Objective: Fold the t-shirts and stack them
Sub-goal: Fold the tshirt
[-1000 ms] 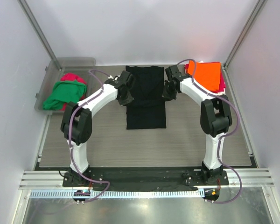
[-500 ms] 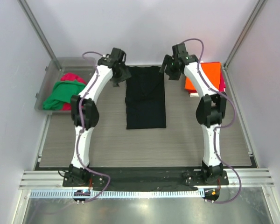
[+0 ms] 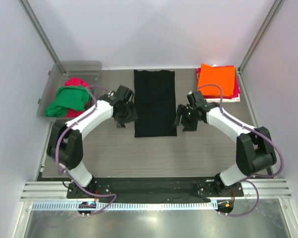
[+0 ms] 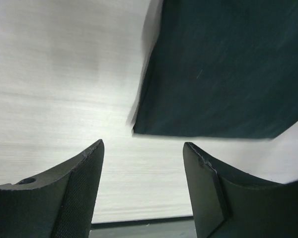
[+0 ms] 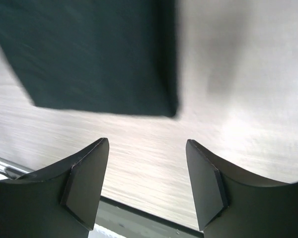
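Fingers (image 4: 74, 188) spread wide on both grippers, pinching nothing.
Left gripper (image 4: 143, 144) and right gripper (image 5: 147, 142) flank the black t-shirt (image 3: 155, 101) on the table (image 3: 213, 148), its long axis running near to far (neckline apparently far).

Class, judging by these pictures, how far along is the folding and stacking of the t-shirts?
Done: an orange shirt lies folded at the far right. In hand: the black shirt is a long folded strip, with the left gripper and right gripper open beside its near corners. Left: the green shirt and crimson-pink shirt lie crumpled in the bin.
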`<control>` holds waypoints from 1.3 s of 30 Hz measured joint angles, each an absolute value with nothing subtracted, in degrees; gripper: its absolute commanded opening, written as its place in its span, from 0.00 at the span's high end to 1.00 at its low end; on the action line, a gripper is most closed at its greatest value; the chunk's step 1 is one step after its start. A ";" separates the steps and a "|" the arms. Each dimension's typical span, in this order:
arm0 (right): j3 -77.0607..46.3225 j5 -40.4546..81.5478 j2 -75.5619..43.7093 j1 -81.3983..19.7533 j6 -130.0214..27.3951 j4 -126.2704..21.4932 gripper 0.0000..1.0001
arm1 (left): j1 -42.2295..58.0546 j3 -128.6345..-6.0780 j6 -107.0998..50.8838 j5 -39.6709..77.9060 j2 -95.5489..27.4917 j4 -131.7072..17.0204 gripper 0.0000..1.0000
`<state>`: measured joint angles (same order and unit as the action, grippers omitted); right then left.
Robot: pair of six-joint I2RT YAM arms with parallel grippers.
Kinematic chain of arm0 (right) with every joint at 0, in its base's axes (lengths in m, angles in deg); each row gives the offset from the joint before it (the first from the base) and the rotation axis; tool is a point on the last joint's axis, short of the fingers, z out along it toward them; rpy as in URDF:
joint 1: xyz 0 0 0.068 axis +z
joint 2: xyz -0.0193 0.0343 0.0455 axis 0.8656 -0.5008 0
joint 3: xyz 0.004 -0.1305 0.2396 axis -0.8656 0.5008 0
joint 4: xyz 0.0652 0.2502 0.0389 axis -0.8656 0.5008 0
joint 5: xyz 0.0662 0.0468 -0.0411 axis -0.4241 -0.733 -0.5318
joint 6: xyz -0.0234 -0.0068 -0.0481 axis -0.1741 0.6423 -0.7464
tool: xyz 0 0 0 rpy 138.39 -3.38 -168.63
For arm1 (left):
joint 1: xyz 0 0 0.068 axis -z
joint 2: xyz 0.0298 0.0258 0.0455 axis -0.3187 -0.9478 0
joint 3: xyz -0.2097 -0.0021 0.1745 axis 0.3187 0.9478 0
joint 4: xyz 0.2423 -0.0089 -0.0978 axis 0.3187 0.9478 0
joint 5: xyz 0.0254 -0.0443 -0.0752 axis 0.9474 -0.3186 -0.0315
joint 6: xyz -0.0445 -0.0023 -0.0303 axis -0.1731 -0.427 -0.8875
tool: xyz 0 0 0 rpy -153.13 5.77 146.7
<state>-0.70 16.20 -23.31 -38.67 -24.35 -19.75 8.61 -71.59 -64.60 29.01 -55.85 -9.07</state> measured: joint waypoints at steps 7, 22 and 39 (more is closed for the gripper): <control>12.23 11.52 -20.73 -39.17 -22.82 -27.55 0.37 | 10.01 -55.35 -66.29 25.68 -48.79 -18.88 0.33; 12.17 7.92 -28.51 -40.70 -24.83 -36.56 0.63 | 10.01 -47.94 -67.58 23.65 -49.80 -33.11 0.39; 13.04 6.91 -29.39 -41.05 -25.88 -38.44 0.99 | 11.02 -42.47 -72.01 22.71 -51.39 -44.72 0.61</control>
<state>13.04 6.91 -29.39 -41.05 -25.88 -38.44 11.02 -42.47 -72.01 22.71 -51.39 -44.72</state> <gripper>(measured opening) 0.084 0.419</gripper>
